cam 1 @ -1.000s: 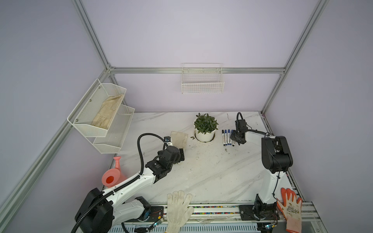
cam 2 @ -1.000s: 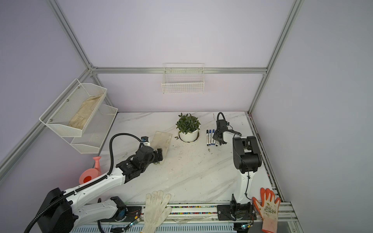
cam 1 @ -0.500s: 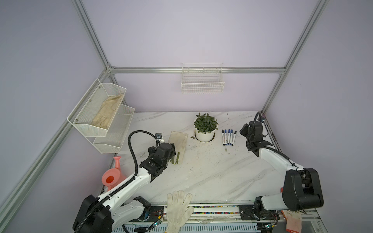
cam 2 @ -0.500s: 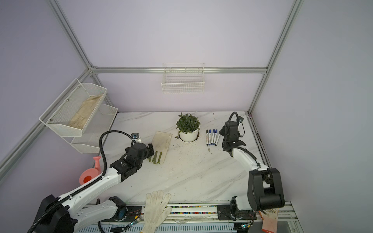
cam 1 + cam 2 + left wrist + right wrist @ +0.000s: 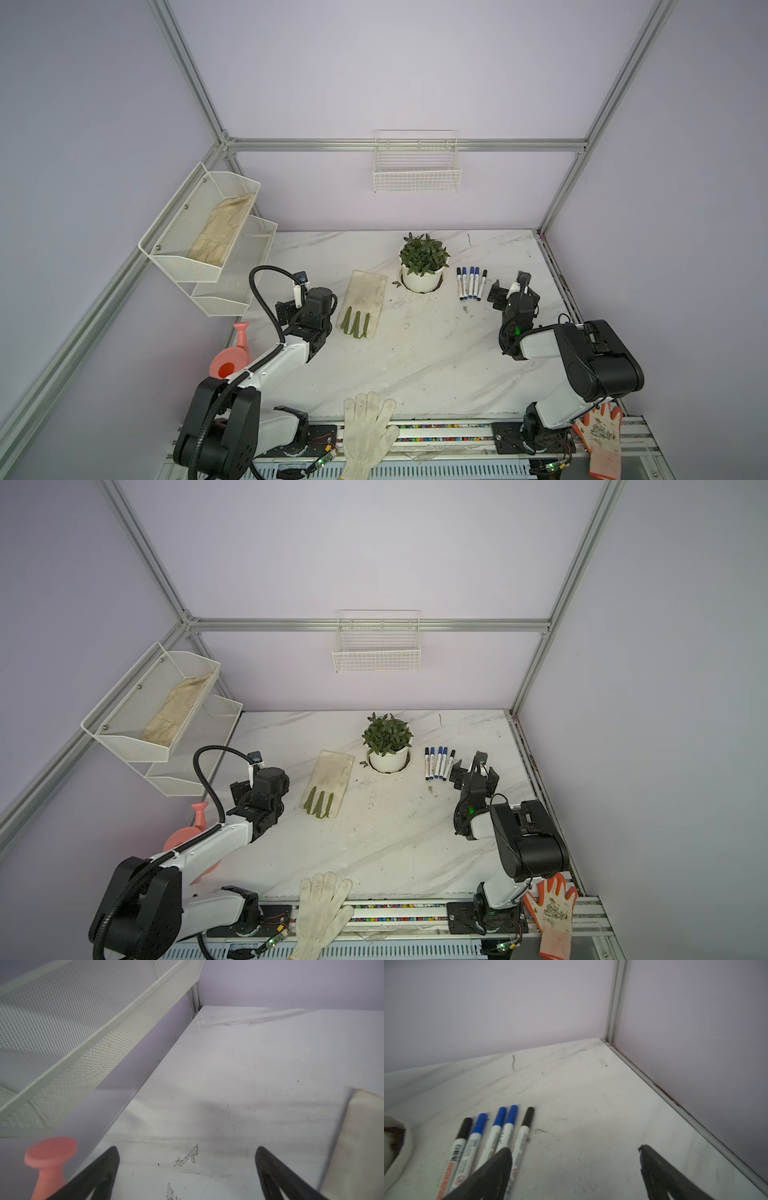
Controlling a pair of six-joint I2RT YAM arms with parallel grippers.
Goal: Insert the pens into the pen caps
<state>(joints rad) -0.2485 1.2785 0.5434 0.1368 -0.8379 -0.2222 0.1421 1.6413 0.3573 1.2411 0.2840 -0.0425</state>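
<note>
Marble tabletop (image 5: 436,353) bears 5 white pens (image 5: 470,284), 3 blue-capped, 2 black-capped.

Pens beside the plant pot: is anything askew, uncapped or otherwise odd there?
Nothing serious. All five pens lie capped in a row on the table; only the black-capped pen nearest the right gripper slants slightly off the others. A few dark crumbs speckle the surface around the plant pot.

Five white-barrelled pens (image 5: 471,286) lie flat, side by side, on my surface, in a near-parallel row seen in both top views, the rightmost fanned slightly outward. All wear their pen caps (image 5: 500,1116) at the far ends: black, blue, blue, blue, black.
</note>
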